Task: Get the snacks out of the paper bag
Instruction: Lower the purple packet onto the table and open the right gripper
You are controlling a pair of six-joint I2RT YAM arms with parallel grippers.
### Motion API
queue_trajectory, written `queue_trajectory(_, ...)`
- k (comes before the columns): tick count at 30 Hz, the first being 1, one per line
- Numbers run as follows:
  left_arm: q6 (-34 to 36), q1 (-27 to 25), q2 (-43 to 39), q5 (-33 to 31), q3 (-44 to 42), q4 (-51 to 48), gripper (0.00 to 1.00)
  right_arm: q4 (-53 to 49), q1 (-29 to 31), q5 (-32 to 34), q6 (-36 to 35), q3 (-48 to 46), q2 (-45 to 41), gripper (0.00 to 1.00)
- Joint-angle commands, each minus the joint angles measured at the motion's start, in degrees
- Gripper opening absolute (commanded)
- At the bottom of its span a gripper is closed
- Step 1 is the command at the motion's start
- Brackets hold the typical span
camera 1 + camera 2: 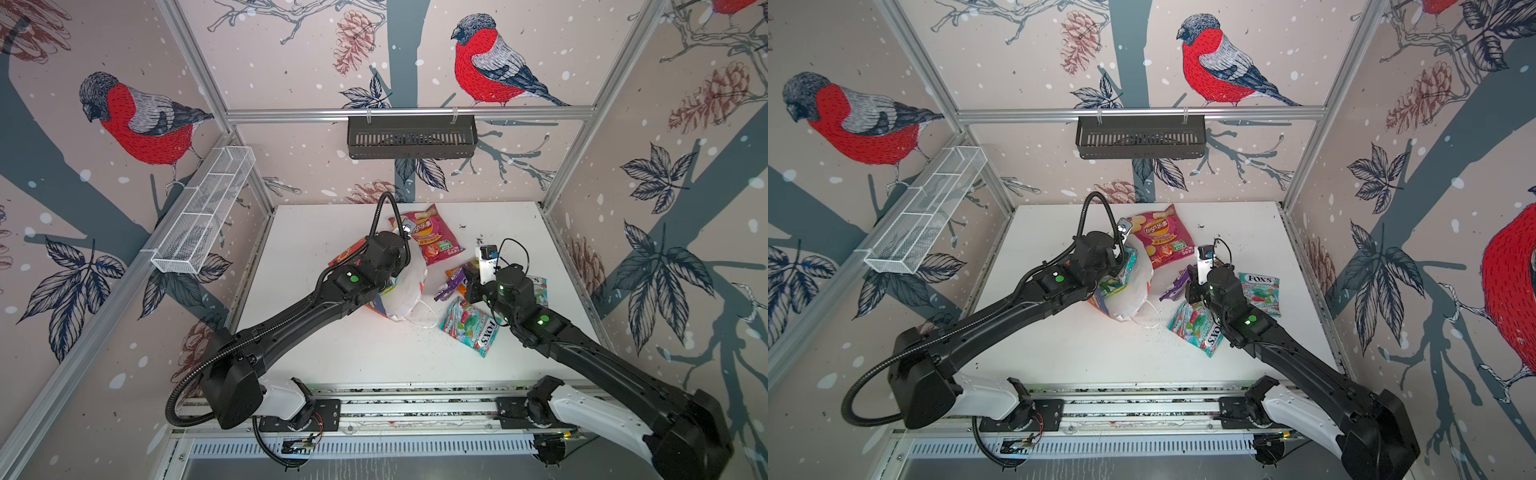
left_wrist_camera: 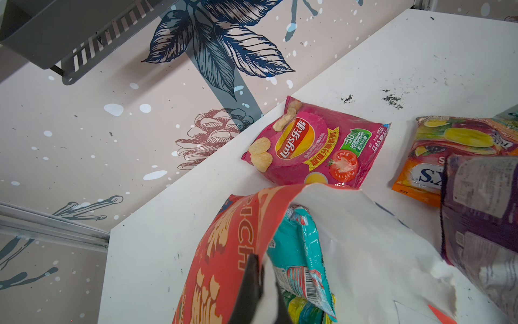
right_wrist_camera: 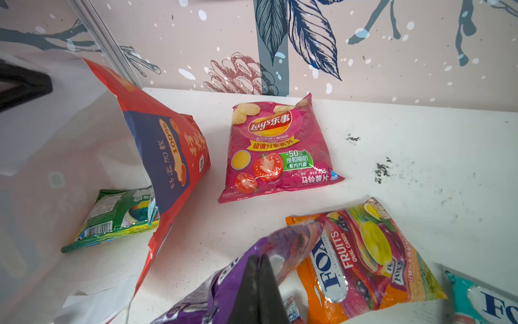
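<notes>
The red paper bag (image 1: 409, 286) (image 2: 224, 252) leans over at mid-table with its white inside showing. My left gripper (image 2: 259, 261) is shut on its rim wall. A teal pack (image 2: 297, 252) and a green-white pack (image 3: 115, 216) lie inside it. My right gripper (image 3: 259, 259) is shut on the purple pack (image 3: 224, 283) (image 1: 446, 291), held just right of the bag. On the table lie the pink chip bag (image 1: 432, 237) behind, the orange pack (image 3: 364, 261), and two teal FOX'S packs (image 1: 1196, 328) (image 1: 1260, 293) by the right arm.
A black slotted basket (image 1: 411, 137) hangs on the back wall and a white wire basket (image 1: 203, 216) on the left wall. Dark crumbs (image 1: 478, 241) speckle the white table (image 1: 332, 353) at the back right. Patterned walls close in three sides.
</notes>
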Motion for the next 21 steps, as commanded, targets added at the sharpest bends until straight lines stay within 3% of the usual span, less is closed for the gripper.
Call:
queue_trajectory(1, 0.58, 0.17, -0.51, -0.49, -0.14, 2.93, 0.0, 2.5, -0.06, -1.07, 1.15, 0.93, 1.62, 0.0)
queue_trajectory(21, 0.8, 0.15, -0.77, -0.69, -0.27, 3.21, 0.0, 2.92, -0.41, -8.14, 3.04, 13.13, 27.11, 0.03)
